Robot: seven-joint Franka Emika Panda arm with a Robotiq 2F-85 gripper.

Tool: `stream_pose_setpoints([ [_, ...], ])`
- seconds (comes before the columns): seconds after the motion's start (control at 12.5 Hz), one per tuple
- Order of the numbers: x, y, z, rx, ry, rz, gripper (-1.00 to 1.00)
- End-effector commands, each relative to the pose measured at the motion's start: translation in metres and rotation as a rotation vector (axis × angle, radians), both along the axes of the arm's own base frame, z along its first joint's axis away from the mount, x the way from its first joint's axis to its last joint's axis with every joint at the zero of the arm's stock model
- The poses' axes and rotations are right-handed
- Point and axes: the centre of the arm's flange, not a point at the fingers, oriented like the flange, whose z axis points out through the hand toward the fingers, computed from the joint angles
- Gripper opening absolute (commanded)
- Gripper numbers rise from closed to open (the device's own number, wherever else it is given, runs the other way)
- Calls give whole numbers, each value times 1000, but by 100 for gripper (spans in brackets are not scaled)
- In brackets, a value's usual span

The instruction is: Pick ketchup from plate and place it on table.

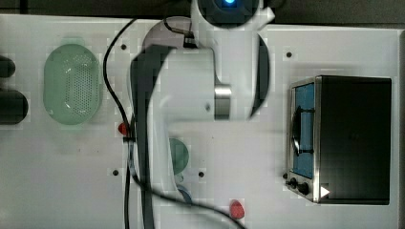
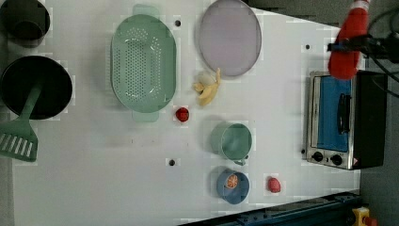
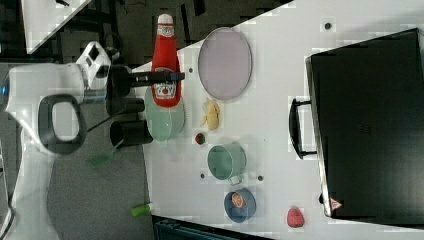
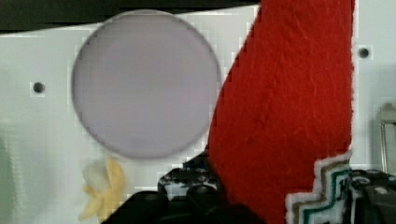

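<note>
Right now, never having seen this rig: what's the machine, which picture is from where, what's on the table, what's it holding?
It is one white robot arm with a two-finger gripper.

Three pictures come from fixed cameras off the arm, called top, left and right. The fourth comes from a camera on the wrist, looking down past the gripper.

The gripper is shut on a red ketchup bottle and holds it in the air, clear of the table.

The pale lilac plate it is meant to come from is now bare.

Also on the table: a green colander, a peeled banana, a small red ball, a teal cup, a blue dish with an orange slice, a red strawberry-like piece and a small toaster oven.

The black pots and green spatula stand at the left view's left.
</note>
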Motion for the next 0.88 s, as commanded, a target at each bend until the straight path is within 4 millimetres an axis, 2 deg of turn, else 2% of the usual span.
stream_pose_setpoints([
  [0.08,-38,-22,-78,6,184,-34,15],
  [0.32,-75,-31,-117,3,231,-73,15],
  [0.88,-126,-24,-237,28,133,-143,15],
])
